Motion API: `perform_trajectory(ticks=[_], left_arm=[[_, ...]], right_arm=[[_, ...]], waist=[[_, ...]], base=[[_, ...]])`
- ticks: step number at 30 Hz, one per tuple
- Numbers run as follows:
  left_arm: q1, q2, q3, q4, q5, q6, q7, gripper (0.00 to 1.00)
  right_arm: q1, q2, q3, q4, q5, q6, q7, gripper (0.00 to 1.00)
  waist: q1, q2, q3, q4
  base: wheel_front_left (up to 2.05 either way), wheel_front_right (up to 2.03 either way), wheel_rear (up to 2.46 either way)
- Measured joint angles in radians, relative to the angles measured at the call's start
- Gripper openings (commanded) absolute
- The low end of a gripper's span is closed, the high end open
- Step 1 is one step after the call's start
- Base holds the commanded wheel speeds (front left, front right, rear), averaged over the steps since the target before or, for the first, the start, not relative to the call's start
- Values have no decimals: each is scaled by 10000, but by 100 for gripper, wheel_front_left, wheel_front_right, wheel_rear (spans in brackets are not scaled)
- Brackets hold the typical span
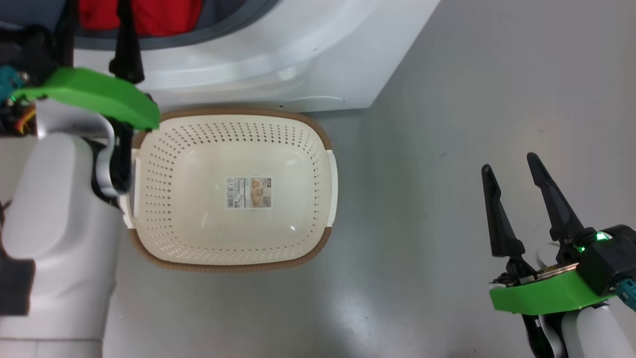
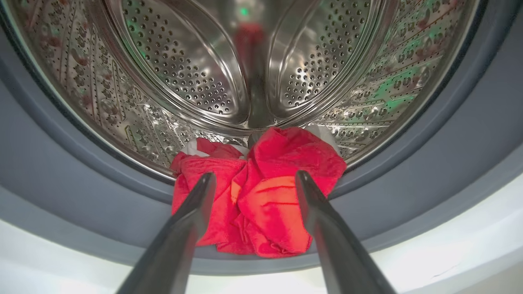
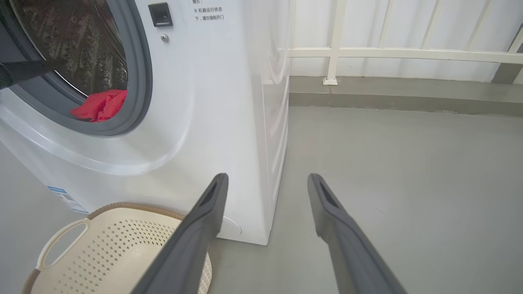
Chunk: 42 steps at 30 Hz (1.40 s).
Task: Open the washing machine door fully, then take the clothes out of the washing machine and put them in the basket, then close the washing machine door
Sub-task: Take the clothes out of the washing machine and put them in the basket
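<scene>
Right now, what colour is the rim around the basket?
Brown, with a woven look; the basket's rim shows best in the head view.

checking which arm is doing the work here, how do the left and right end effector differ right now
The left end effector reaches to the washing machine opening; the right end effector hangs over the floor, right of the basket. The left is spread over the red clothes, not closed on them; the right has nothing between it. Both are open.
</scene>
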Motion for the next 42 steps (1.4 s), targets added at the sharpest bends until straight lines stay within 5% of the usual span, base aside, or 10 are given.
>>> perform_trajectory(ticks=[21, 42], left_arm=[[-3151, 970, -188, 3511, 136, 155, 1578, 100], [-3739, 1446, -928, 5358, 679, 546, 2339, 100]], right_arm=[[-434, -10, 410, 107, 105, 0, 0, 100], [-671, -8, 836, 330, 372, 0, 0, 100]], waist=[[0, 0, 793, -861], [0, 0, 958, -1446]], base=[[0, 0, 0], [0, 0, 0]])
